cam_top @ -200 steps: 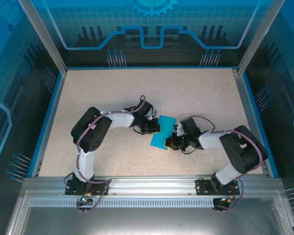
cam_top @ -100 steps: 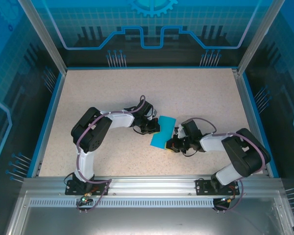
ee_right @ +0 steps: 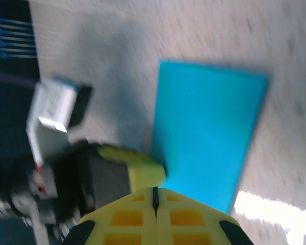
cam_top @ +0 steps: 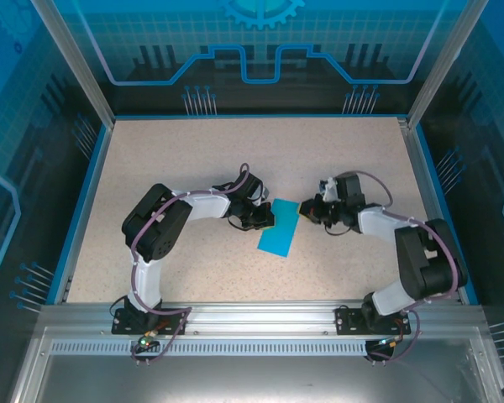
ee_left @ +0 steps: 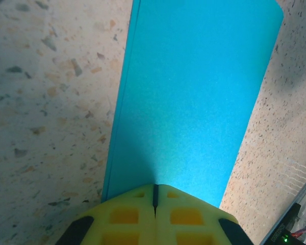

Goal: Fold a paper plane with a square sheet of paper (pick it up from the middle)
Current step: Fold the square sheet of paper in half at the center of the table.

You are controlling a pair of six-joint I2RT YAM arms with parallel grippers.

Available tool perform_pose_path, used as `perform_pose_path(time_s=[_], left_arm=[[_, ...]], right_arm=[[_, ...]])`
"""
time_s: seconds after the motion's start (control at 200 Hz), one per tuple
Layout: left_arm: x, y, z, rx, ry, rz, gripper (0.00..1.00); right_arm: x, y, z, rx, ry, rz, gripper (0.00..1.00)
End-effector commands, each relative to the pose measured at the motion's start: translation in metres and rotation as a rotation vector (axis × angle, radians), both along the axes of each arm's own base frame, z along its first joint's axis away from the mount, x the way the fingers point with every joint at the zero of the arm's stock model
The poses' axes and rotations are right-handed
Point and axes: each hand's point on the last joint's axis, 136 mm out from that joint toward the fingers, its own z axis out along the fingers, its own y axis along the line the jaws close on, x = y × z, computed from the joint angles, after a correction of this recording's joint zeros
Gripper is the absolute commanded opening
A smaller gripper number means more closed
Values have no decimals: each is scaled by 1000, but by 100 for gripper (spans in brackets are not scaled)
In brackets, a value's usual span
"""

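1. Nearest, at the table's front edge: left arm (cam_top: 155, 227) and right arm (cam_top: 420, 256), both bent inward over the speckled tabletop (cam_top: 176, 159).
2. Left jaws: fully closed, yellow fingertips (ee_left: 127, 217) tight together with only a thin seam between. Tips down on the sheet of paper (cam_top: 279, 228) at its left long edge, holding nothing between them.
3. Sheet of paper: plain teal-blue, folded to a narrow rectangle. Lies flat on the tabletop midway between the two arms, far end leaning to the right. In the left wrist view, a thin double line along one long edge, one layer over another.
4. Right jaws: closed the same way, fingertips (ee_right: 127, 219) together and empty, beside the sheet's far right corner. Lifted clear of the sheet, not touching it.
5. Against a second ago: right jaws then at the near right end of the sheet, now up by the far corner. Far end of the sheet then bowed, now flat and straight-edged. Left arm in the same place.
6. Hard to make out: right wrist view smeared by motion. In the left wrist view, part of the sheet hidden beneath the fingertips and one far corner cut off by the top edge.
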Motion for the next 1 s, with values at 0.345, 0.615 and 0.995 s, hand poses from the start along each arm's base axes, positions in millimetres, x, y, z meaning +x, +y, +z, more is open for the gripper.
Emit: perform_pose_path(time_s=[0.345,0.615,0.995], left_arm=[[-30,27,-38,175,134,-14,0],[-30,24,-34,164,135,-13,0],[-31,23,-33,162,136,-4,0]], right_arm=[[33,-17,-63,-29,119,7,0],[34,-14,-56,15,107,38,0],[52,-18,-54,7,97,31,0]])
